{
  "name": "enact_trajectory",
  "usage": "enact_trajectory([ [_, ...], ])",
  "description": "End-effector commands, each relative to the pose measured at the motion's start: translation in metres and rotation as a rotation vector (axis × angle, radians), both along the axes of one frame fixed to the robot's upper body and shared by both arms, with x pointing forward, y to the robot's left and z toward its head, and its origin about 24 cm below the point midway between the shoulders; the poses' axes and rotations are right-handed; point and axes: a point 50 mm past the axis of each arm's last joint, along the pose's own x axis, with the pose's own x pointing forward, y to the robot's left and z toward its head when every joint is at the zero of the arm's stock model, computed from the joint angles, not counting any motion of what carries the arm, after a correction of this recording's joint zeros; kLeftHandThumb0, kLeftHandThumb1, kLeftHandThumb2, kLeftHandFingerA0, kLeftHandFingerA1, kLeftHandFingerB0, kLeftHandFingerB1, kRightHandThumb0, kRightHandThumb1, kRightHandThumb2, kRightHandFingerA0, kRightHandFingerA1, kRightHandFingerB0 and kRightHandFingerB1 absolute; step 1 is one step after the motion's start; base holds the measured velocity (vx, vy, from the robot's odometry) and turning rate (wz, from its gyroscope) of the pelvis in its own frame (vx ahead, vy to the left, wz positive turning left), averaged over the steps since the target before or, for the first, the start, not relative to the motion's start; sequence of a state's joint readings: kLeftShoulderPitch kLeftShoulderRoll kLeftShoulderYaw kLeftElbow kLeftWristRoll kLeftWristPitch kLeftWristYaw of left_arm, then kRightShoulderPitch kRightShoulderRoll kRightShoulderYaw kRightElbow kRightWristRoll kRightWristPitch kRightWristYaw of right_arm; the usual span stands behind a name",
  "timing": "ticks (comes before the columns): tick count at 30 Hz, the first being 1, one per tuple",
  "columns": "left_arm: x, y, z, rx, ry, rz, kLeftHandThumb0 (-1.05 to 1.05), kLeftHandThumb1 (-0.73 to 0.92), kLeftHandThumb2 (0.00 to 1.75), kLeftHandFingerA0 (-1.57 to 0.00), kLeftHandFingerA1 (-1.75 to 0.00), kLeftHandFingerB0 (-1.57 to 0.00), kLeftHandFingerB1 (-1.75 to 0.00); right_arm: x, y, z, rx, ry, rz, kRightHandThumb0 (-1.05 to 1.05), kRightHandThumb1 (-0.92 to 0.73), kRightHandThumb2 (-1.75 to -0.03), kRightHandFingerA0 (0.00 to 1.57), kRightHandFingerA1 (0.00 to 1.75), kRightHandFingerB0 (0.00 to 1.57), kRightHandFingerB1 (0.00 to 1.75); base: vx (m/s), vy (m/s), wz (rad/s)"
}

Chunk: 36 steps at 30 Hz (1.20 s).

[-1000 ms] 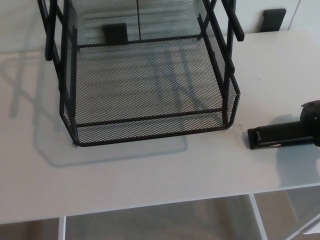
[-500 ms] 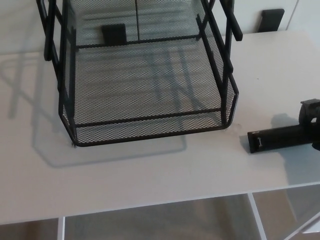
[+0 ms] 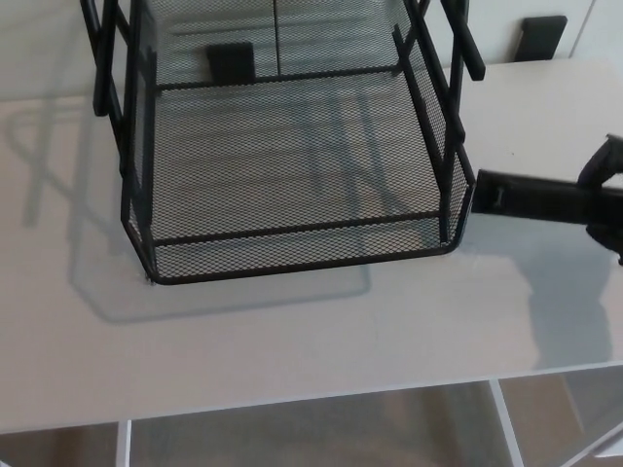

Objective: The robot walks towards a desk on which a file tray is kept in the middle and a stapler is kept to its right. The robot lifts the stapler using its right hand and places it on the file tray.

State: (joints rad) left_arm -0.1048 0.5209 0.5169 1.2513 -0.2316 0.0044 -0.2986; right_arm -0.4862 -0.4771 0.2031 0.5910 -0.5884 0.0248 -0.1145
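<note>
A black wire-mesh tray stood on the white table, taking up the middle and upper left of the head view. Its open front faced the camera, its mesh floor held nothing, and its upright posts ran out of the top of the picture. The tray's shadow lay on the table to its left and along its front edge.

The right hand came in from the right edge, only partly in the picture. Its fingers were clenched round the rear of the black stapler. The stapler lay roughly level, pointing left, with its front end just beside the tray's right wall, near the front right corner. Whether that end touched the mesh could not be told. The stapler was outside the tray, not in it. A broad grey shadow spread over the table below and in front of the stapler and hand, apart from the stapler itself, so the stapler was off the surface.

The left hand did not show.

Beyond the table's far edge a small black block sat at the upper right, and a second one showed through the tray's back mesh. Below the near edge, grey floor and a white part of the table's frame were visible.
</note>
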Motion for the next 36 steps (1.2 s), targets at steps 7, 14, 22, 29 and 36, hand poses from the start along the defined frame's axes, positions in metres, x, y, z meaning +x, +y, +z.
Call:
enact_trajectory([
  [7,-0.005,0.008,0.007,0.073,-0.006,-0.024,-1.05,0.83,0.87,-0.48,-1.75,-0.31,-1.56,0.016,-0.016,0.093,0.489,-0.196,-0.094,-0.25,-0.52,-1.13,0.78,1.75,0.72,1.5,0.0,0.0,0.0],
  [14,-0.008,0.009,0.007,0.061,-0.019,0.008,-1.05,0.79,0.9,-0.41,-1.69,0.0,-1.63,0.01,-0.038,0.138,0.349,-0.282,-0.099,-0.22,-0.62,-0.84,0.75,1.42,0.82,1.07,0.0,0.0,0.0],
  [22,-0.009,0.009,0.006,0.066,-0.011,-0.006,-1.05,0.8,0.89,-0.34,-1.72,-0.02,-1.57,0.005,-0.025,0.171,0.287,-0.342,0.007,-0.28,-0.47,-1.23,0.85,1.74,0.78,1.57,0.0,0.0,0.0],
  [29,-0.009,0.008,0.005,0.068,-0.007,-0.01,-1.05,0.8,0.89,-0.42,-1.68,0.0,-1.68,0.003,0.024,0.219,0.268,-0.434,0.256,-0.26,-0.52,-1.17,0.85,1.75,0.73,1.63,0.0,0.0,0.0],
  [36,-0.007,0.006,0.004,0.064,-0.009,-0.025,-1.05,0.8,0.89,-0.36,-1.68,0.0,-1.58,0.001,0.089,0.237,0.242,-0.435,0.405,-0.24,-0.48,-1.24,0.91,1.75,0.8,1.62,0.0,0.0,0.0],
])
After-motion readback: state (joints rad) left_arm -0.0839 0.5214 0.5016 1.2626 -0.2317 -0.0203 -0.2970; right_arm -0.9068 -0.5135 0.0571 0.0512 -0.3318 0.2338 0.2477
